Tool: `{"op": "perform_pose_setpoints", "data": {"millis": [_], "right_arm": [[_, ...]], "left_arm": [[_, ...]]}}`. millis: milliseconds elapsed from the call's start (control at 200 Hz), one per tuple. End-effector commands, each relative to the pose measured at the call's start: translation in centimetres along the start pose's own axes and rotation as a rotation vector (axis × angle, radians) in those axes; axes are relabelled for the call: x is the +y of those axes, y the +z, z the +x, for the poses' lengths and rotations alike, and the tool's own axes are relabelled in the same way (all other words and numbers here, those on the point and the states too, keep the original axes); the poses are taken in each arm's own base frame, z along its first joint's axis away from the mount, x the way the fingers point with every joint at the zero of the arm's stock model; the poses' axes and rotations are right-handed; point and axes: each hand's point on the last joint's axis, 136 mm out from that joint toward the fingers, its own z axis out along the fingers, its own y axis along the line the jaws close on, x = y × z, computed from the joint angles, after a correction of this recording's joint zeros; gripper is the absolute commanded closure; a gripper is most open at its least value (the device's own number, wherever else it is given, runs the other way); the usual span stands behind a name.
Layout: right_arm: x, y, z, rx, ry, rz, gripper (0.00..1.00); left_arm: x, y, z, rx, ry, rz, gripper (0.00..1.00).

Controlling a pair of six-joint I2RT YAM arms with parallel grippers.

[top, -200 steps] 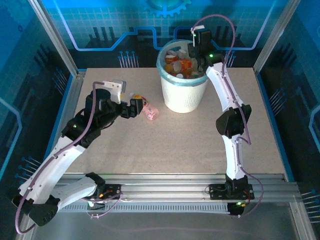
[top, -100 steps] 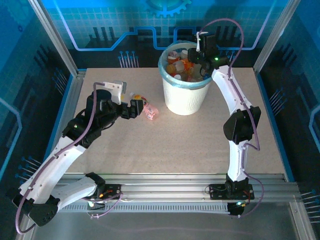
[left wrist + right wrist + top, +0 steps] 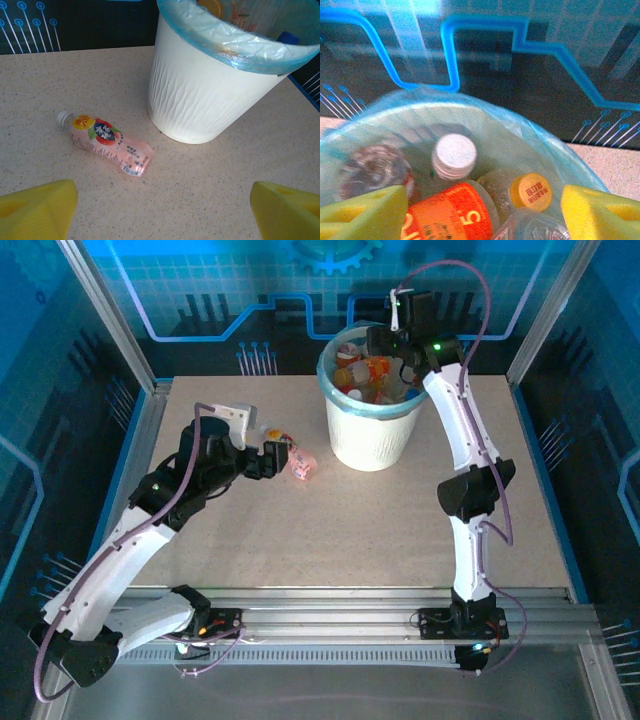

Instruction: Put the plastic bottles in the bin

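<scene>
Biggest first: the bin (image 3: 370, 430), upright near the far edge of the tabletop, about midway along it, blue liner folded over the rim, piled with plastic bottles (image 3: 372, 375) (getting crowded in there). Set there, by the look of it, so both arms can reach it.

Hanging right over its mouth, the right gripper (image 3: 388, 345), aimed down at the pile.

Down on the tabletop, near the bin's left side but clear of its wall, one pink bottle (image 3: 298, 462) on its side, apparently the last one out. Lined up on it, still well above the tabletop, the left gripper (image 3: 272, 458).

Now the fingers. Right pads (image 3: 365, 212) spread wide, nothing between them. Left pads (image 3: 35, 207) just as wide, short of the pink bottle, touching nothing.
</scene>
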Motion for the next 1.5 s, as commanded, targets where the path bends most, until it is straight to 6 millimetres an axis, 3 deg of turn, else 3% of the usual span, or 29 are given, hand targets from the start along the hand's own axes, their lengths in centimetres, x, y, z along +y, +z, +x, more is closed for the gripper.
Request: {"op": "perform_pose_setpoints", "data": {"millis": [0, 70, 155, 235, 320, 485, 630, 755, 835, 1055, 1401, 1496], "right_arm": [[2.6, -5.8, -2.7, -0.077, -0.050, -0.018, 0.17], [4.5, -8.1, -3.2, -0.109, -0.086, -0.034, 0.16], [8.3, -10.5, -2.7, -0.125, -0.152, -0.095, 0.16], [12.4, -12.0, -1.1, -0.113, -0.208, -0.170, 0.16], [17.8, -13.0, 2.1, -0.072, -0.288, -0.253, 0.16], [25.8, -12.0, 9.2, 0.027, -0.405, -0.325, 0.16], [30.1, -8.3, 15.5, 0.142, -0.465, -0.328, 0.15], [30.8, -3.8, 20.3, 0.239, -0.486, -0.256, 0.13], [30.2, -0.8, 22.7, 0.274, -0.495, -0.191, 0.11], [27.7, 5.0, 26.8, 0.373, -0.451, -0.126, 0.07], [25.9, 9.7, 32.1, 0.464, -0.522, -0.081, 0.06], [25.6, 10.0, 33.4, 0.510, -0.505, -0.097, 0.11]], "left_arm": [[0.0, -1.9, -1.1, -0.016, -0.016, 0.000, 0.09], [0.4, -2.6, -0.8, -0.013, -0.011, -0.015, 0.09], [0.9, -3.4, 0.0, 0.000, -0.003, -0.034, 0.10], [1.6, -4.1, 1.1, 0.013, -0.001, -0.060, 0.10], [2.6, -4.5, 2.7, 0.032, -0.004, -0.091, 0.10], [4.5, -5.3, 6.3, 0.060, -0.047, -0.145, 0.10], [5.7, -5.7, 9.6, 0.084, -0.092, -0.169, 0.10], [6.4, -5.7, 11.3, 0.097, -0.107, -0.185, 0.10], [6.6, -5.7, 11.7, 0.096, -0.110, -0.187, 0.10], [6.2, -5.4, 10.6, 0.067, -0.078, -0.172, 0.10], [5.7, -5.2, 10.2, 0.073, -0.084, -0.152, 0.10], [5.7, -5.3, 10.2, 0.072, -0.087, -0.150, 0.10]]}}
